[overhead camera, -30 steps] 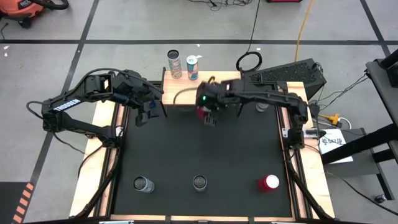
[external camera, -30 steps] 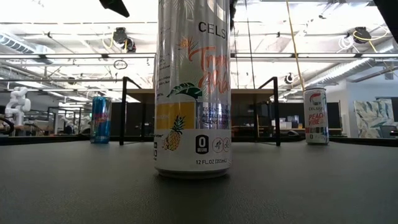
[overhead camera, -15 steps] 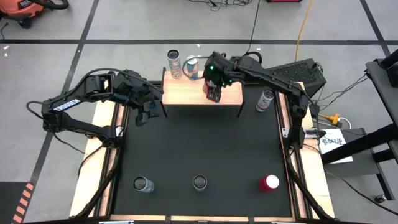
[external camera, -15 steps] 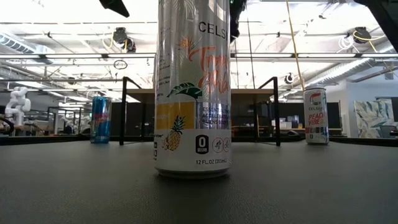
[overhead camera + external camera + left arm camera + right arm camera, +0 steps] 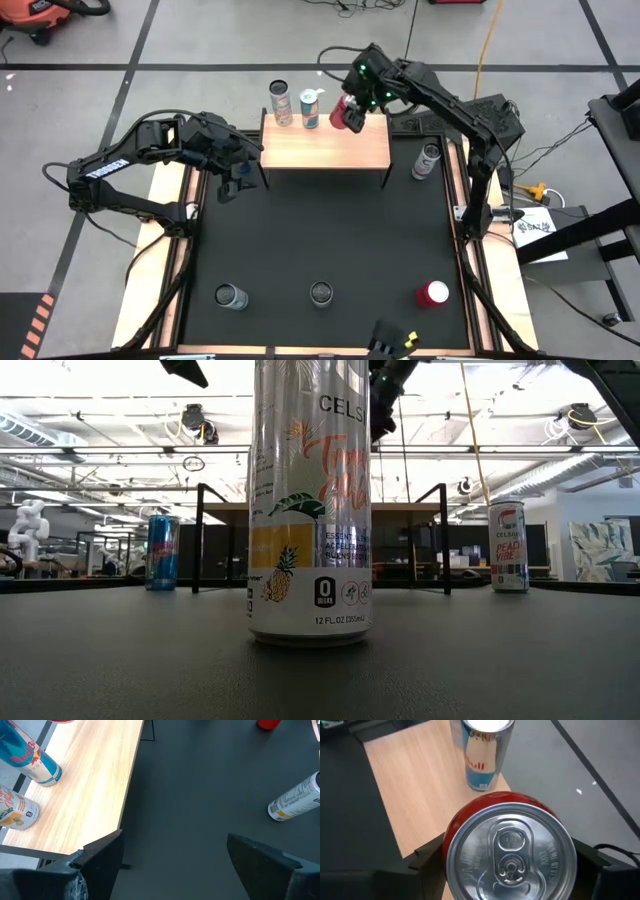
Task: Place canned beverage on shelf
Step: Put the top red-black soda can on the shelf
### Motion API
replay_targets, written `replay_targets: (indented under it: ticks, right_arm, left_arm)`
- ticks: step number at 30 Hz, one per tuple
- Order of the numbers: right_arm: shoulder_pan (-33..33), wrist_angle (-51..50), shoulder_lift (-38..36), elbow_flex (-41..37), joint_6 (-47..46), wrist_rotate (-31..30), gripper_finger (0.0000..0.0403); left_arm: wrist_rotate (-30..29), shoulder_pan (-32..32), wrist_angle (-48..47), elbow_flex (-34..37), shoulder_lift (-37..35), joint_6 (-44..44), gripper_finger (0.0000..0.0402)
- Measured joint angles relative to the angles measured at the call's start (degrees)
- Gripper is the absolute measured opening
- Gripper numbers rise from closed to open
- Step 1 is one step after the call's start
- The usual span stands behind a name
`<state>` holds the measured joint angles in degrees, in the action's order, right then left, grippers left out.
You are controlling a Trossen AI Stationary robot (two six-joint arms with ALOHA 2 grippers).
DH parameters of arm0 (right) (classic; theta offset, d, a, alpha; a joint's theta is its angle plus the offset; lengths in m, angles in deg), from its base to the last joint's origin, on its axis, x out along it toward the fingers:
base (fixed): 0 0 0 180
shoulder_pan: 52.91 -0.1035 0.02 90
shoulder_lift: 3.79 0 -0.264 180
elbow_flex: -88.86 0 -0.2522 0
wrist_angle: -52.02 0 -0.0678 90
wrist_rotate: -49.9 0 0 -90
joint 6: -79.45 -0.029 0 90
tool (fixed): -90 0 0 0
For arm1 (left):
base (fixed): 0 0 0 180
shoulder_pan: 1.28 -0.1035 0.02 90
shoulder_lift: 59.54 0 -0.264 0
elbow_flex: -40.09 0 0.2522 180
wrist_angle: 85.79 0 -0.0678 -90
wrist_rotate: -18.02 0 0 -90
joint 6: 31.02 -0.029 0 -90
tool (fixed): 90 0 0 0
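The shelf [image 5: 325, 148] is a light-wood board on black legs at the mat's far edge. Two cans stand on its far left part: a pale one [image 5: 281, 103] and a blue-and-silver one [image 5: 310, 108], which also shows in the right wrist view [image 5: 482, 752]. My right gripper [image 5: 350, 108] is shut on a red can [image 5: 512, 852] over the shelf's far edge, just right of the blue-and-silver can. My left gripper [image 5: 172, 855] is open and empty, high beside the shelf's left end [image 5: 235, 180]. My right gripper pinches the red can's upper wall [image 5: 451, 851] between its two fingers [image 5: 427, 860], one on each opposite side just under the silver top. The fingers come from above, pointing down. The can stays top up; whether its base touches the shelf I cannot tell.
On the black mat [image 5: 320, 230], cans stand near the front edge: a silver one [image 5: 231, 296], a tall one [image 5: 321, 292] that fills the low view [image 5: 310, 500], and a red one [image 5: 432, 294]. Another can [image 5: 428, 160] stands right of the shelf.
My right gripper has carried the red can from the mat just in front of the shelf up and toward the table's far edge, across the board to its far edge beside the blue-and-silver can. The can stays in the shut fingers, lifted clear of the mat.
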<state>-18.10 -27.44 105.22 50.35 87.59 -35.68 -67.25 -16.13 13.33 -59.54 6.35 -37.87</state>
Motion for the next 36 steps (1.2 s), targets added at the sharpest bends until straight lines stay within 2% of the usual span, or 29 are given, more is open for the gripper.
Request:
replay_targets:
  ticks: [12,19,36]
  right_arm:
    - [0.31,-5.03,2.2,-0.01,0.27,0.26,0.0268]
    - [0.17,-11.24,4.16,-0.07,-1.26,0.32,0.0279]
    - [-0.04,-10.87,4.22,-0.07,2.17,0.15,0.0293]
  left_arm:
    - [0.0,-0.02,0.0,0.0,0.0,0.11,0.035]
    - [0.0,-0.01,-0.01,0.0,0.0,0.13,0.035]
    - [0.0,-0.02,0.0,0.0,0.0,0.11,0.035]
